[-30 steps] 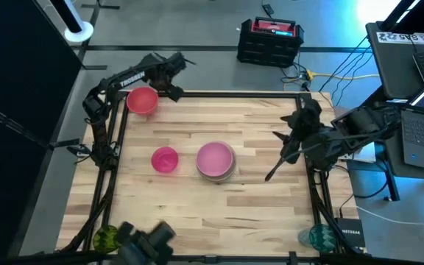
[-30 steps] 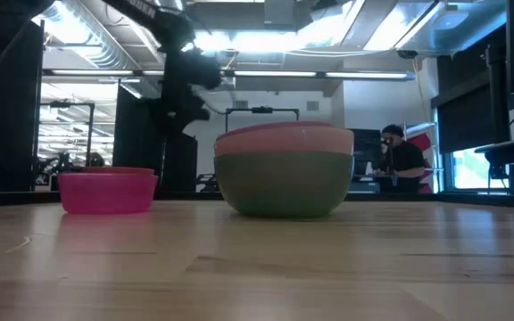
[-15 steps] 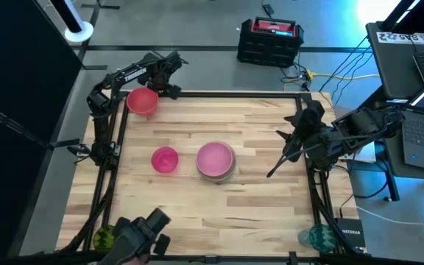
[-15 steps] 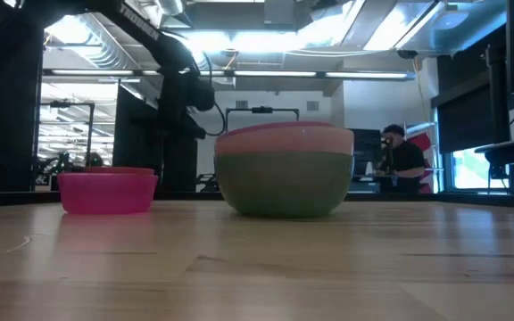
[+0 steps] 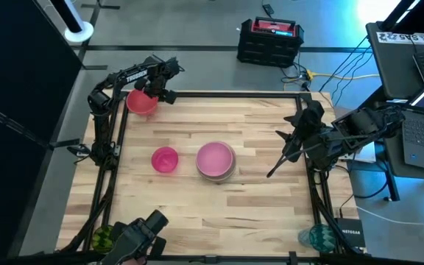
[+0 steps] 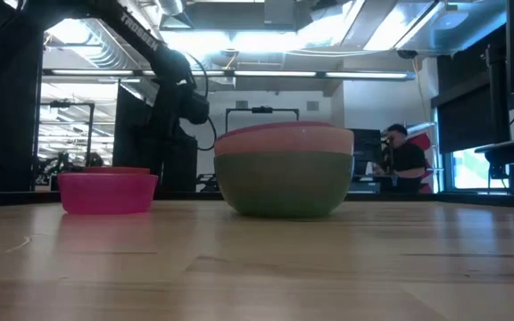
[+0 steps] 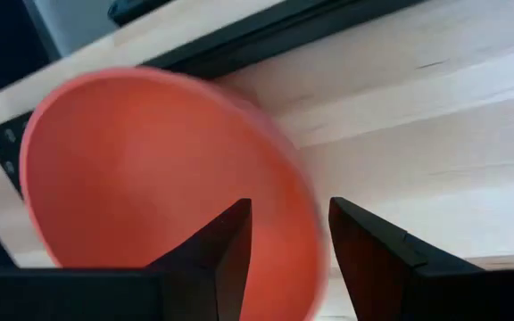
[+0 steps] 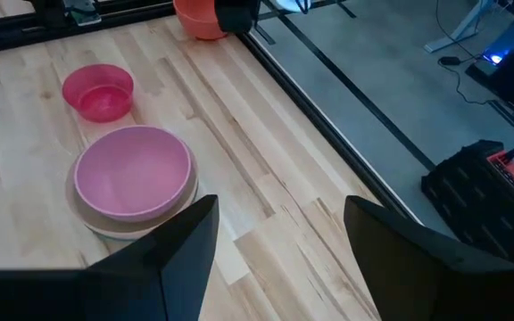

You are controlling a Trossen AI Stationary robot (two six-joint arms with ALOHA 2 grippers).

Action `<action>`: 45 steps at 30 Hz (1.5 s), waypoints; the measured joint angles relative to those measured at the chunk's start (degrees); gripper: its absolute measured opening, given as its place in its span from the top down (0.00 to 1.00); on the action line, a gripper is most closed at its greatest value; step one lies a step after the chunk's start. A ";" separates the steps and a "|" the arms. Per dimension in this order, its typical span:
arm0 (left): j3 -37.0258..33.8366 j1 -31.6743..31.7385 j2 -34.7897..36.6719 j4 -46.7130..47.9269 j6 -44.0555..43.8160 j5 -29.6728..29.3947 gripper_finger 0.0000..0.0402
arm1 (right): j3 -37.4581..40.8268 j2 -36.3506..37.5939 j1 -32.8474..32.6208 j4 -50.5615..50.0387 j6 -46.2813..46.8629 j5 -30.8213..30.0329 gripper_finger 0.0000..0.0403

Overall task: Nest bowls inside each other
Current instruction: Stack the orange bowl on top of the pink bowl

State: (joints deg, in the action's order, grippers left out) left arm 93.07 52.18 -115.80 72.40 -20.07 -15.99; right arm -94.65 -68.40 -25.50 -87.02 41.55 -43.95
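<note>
A coral-pink bowl [image 5: 141, 102] stands upright at the table's far left corner. My left gripper [image 7: 288, 234] is open and points down over it, one finger inside the bowl and one outside, astride the rim [image 7: 309, 223] on the side toward the table's middle. A magenta bowl [image 5: 165, 159] sits left of centre. At the centre stands a stack of bowls [image 6: 284, 174], green below, a pale one in it, and lilac-pink on top [image 8: 132, 171]. My right gripper [image 8: 279, 259] hangs open, high over the table's right side.
A patterned green cup [image 5: 105, 237] and a teal cup [image 5: 316, 235] sit at the near corners by the frame. A dark object [image 5: 142, 235] lies at the near edge. Black frame rails border the table. A person [image 6: 404, 160] sits far behind it.
My left gripper has come down and toward the table's left edge, onto the coral-pink bowl's rim, tipping more steeply downward. Its fingers stay open. No bowl has moved.
</note>
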 joint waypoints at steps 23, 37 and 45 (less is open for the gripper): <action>0.34 -1.45 0.27 3.76 3.99 2.83 0.66 | -0.02 0.09 0.02 -0.13 -1.43 0.01 0.43; 1.91 -3.60 -0.11 -0.78 5.77 6.60 0.66 | -0.04 0.09 0.02 -0.13 -1.44 0.01 0.43; 1.91 -2.98 -0.06 0.12 0.84 4.95 0.66 | -0.04 0.09 0.02 -0.12 -1.46 0.02 0.43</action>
State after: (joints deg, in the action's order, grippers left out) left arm 94.98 49.19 -115.86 72.52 -19.23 -11.04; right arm -94.70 -68.31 -25.47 -87.14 40.09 -43.93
